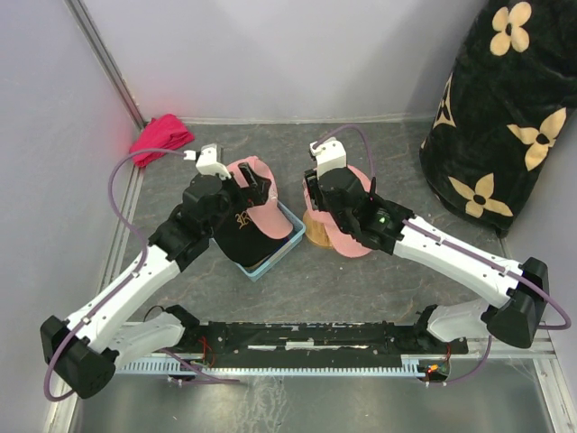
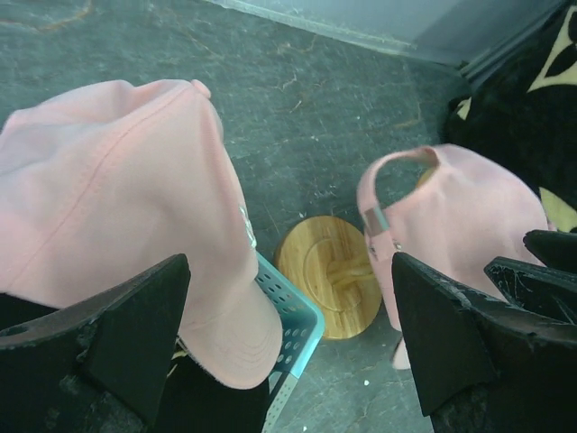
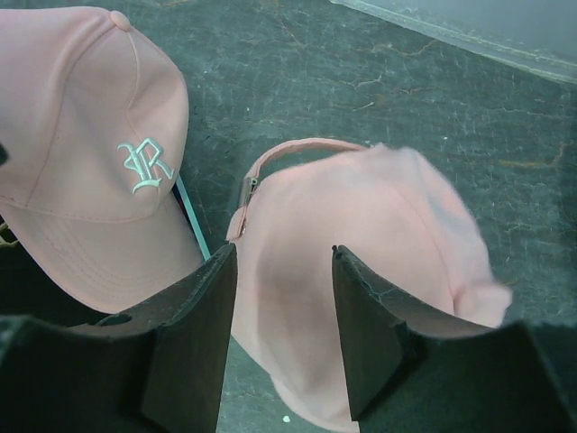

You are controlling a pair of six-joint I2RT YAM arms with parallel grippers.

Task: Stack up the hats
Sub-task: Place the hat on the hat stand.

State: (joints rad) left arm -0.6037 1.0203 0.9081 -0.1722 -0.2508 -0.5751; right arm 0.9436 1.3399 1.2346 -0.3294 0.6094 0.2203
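Top view, centre left: light blue perforated plastic basket (image 1: 275, 255) holding a black fabric cap with an embroidered logo (image 1: 242, 233) and, resting over it, a light pink fabric cap with a pale embroidered "R" (image 3: 81, 135). Just right of the basket: round-topped wooden stand (image 2: 326, 275), with a second light pink fabric cap (image 3: 361, 234) sitting over its top. Left gripper (image 2: 290, 271) hovers above the "R" cap, jaws wide apart, holding nothing. Right gripper (image 3: 284, 257) sits over the second pink cap, jaws partly apart, no fabric pinched between them.

Surface: dark grey mottled tabletop (image 1: 361, 289) enclosed by pale lilac walls. Upper left corner: crumpled red-pink cloth (image 1: 162, 135). Upper right: black fabric with cream flowers (image 1: 505, 117).

Right wrist view: "R" cap brim points to lower centre, crown button at upper left; second cap's long axis runs upper left to lower right, rear strap at upper left
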